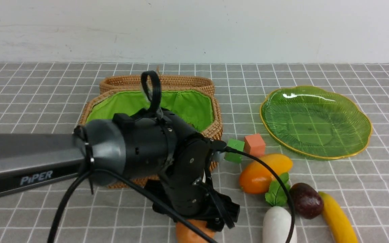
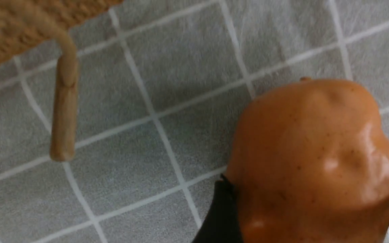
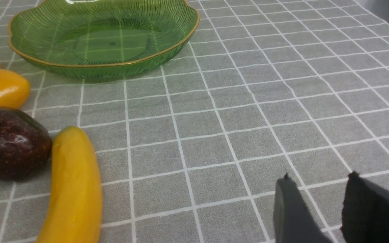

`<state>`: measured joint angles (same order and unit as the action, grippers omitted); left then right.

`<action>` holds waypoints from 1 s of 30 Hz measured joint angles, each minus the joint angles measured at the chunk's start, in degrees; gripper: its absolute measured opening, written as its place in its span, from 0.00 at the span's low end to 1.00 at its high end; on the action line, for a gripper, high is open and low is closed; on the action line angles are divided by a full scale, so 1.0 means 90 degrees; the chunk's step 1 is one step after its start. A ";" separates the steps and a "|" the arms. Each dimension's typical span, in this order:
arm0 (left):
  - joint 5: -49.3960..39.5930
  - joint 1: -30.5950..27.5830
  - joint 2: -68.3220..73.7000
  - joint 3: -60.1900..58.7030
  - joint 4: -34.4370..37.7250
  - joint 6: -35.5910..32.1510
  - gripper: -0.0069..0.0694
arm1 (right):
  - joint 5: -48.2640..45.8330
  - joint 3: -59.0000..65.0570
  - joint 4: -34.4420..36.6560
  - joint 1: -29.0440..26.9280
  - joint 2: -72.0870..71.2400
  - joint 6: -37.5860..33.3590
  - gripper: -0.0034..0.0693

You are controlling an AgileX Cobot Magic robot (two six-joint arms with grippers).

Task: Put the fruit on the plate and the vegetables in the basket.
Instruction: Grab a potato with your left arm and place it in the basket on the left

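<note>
Just beside the basket, the left tool is straddling the potato on the tabletop. Its fingers are flanking both sides; I cannot tell whether they are clamping.

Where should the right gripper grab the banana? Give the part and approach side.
Best grip the banana across its middle, coming straight down from above. It lies flat, long and narrow, so the right gripper could span its width there. Avoid the end crowded by the maroon fruit.
</note>
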<state>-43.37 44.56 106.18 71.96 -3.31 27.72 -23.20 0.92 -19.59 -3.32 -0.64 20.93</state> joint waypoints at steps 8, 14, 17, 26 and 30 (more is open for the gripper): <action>-0.0398 0.0000 0.0029 0.0188 0.0000 -0.0217 0.82 | 0.0000 0.0000 0.0000 0.0000 0.0000 0.0000 0.38; -0.1200 0.0000 -0.0361 0.0241 -0.0041 -0.0526 0.82 | 0.0000 0.0000 0.0000 0.0000 0.0000 0.0000 0.38; -0.1339 0.0000 -0.0659 0.0280 -0.0017 -0.0643 0.82 | 0.0000 0.0000 0.0000 0.0000 0.0000 0.0000 0.38; -0.1851 -0.0296 -0.1990 0.0812 0.0481 -0.1342 0.82 | 0.0000 0.0000 0.0000 0.0000 0.0000 0.0000 0.38; -0.2053 -0.1397 -0.2133 0.1803 0.1099 -0.1871 0.82 | 0.0000 0.0000 0.0000 0.0000 0.0000 0.0000 0.38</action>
<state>-61.85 31.99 86.98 88.18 6.58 10.88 -23.20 0.92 -19.59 -3.32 -0.64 20.93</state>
